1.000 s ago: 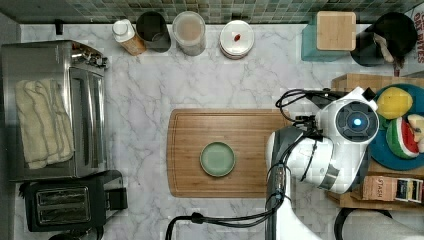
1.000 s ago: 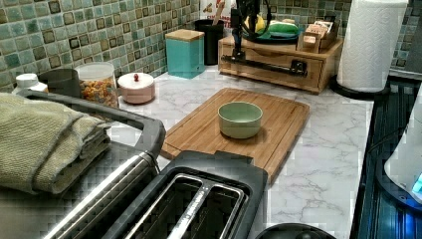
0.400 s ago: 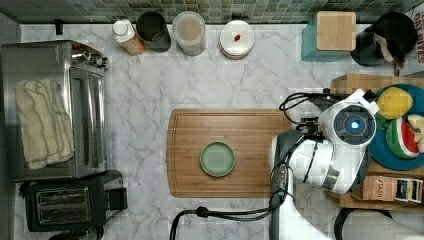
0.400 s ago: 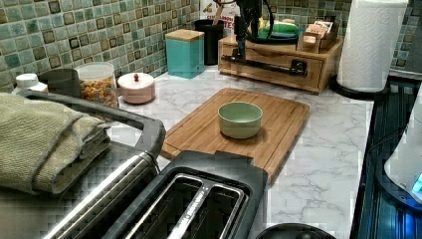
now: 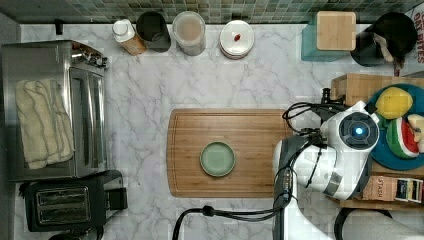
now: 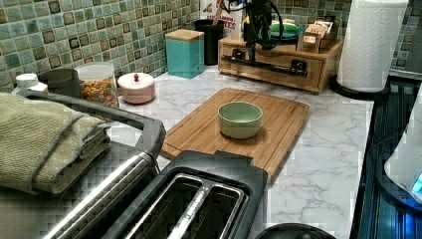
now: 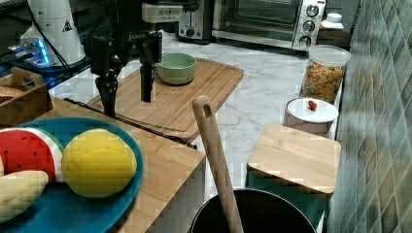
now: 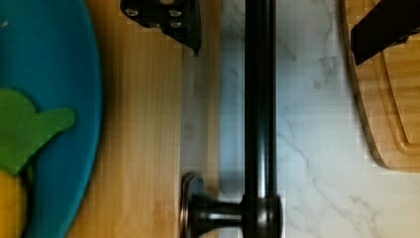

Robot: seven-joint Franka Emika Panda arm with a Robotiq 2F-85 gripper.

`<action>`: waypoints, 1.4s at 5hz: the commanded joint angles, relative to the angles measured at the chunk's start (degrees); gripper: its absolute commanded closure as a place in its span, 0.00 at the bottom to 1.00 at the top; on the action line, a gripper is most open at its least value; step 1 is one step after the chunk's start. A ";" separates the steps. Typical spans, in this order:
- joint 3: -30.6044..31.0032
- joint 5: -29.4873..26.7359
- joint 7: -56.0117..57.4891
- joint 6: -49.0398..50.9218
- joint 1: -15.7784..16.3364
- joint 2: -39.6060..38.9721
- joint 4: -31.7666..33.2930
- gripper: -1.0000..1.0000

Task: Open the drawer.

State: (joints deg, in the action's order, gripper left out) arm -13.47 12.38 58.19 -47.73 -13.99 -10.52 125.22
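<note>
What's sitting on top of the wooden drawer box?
On the box sits a blue plate with a watermelon slice and a yellow fruit. The drawer is shut, so its inside is hidden.

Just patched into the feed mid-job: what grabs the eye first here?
The tool hangs open over the drawer, one finger on either side of its black bar handle, as the wrist view shows. A green bowl sits mid cutting board, and a blue plate of toy fruit tops the drawer box.
</note>
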 commanded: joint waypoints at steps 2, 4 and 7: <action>-1.04 -5.44 6.41 -9.60 -3.63 -1.38 4.44 0.00; 0.14 -13.50 9.36 -17.90 -3.62 -9.12 2.97 0.00; 3.35 -16.69 4.83 -16.02 -1.25 -10.05 2.58 0.00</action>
State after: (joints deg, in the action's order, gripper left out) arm -12.20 -0.30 64.57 -63.51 -15.46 -17.63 128.92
